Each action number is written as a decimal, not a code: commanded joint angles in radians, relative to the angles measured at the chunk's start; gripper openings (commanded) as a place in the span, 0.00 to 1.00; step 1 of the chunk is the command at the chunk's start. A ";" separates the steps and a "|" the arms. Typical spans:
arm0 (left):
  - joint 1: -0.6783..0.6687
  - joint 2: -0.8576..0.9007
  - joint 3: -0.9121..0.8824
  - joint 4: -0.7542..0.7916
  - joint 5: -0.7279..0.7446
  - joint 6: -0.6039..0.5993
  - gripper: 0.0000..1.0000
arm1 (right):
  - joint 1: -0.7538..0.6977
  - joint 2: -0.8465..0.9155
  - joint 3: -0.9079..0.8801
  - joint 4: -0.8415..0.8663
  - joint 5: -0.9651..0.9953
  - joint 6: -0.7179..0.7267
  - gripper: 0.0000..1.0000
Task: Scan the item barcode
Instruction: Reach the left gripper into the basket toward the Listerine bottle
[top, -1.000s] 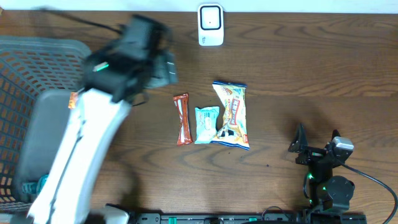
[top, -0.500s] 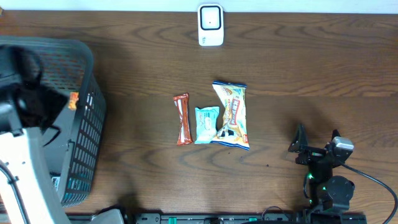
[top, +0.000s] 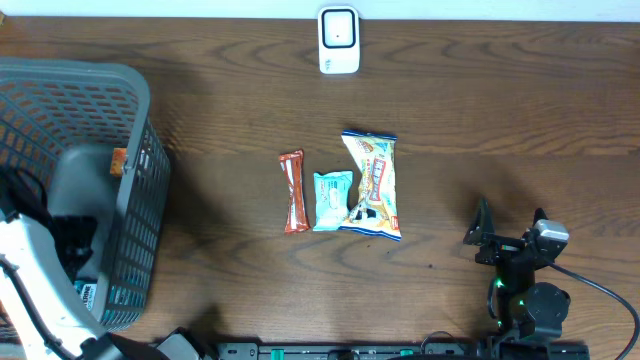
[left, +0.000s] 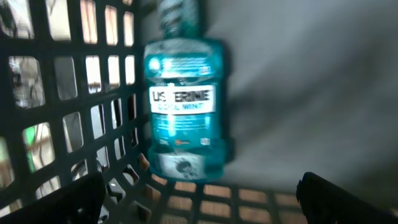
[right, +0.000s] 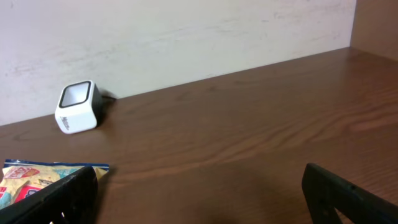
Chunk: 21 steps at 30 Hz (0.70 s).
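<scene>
A teal mouthwash bottle (left: 183, 109) lies on the grey floor inside the dark mesh basket (left: 62, 93). My left gripper (left: 199, 208) hovers just short of the bottle's lower end, open, with nothing between its fingers (left: 56, 202). From overhead, the left arm (top: 40, 290) reaches into the basket (top: 140, 110) at the lower left, and only a teal sliver of the bottle (top: 86, 293) shows. The white barcode scanner (top: 338, 40) stands at the table's far edge, also seen as the scanner (right: 79, 107). My right gripper (top: 511, 218) rests open and empty at the front right.
A brown bar (top: 293, 191), a pale teal packet (top: 331, 200) and a yellow snack bag (top: 373, 185) lie side by side mid-table. The snack bag's corner (right: 37, 177) sits near my right gripper's left finger. An orange-tagged item (top: 118, 160) is in the basket.
My left arm has swung from above the basket's far right corner down into the basket's front left. The right arm and the table items have not moved.
</scene>
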 joint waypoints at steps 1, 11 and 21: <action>0.064 -0.001 -0.080 0.029 0.016 -0.002 0.99 | -0.014 -0.005 -0.003 -0.002 0.005 -0.014 0.99; 0.194 -0.001 -0.266 0.189 0.048 -0.002 0.98 | -0.014 -0.005 -0.003 -0.001 0.005 -0.014 0.99; 0.196 -0.001 -0.425 0.397 0.057 -0.002 0.98 | -0.014 -0.005 -0.003 -0.001 0.005 -0.014 0.99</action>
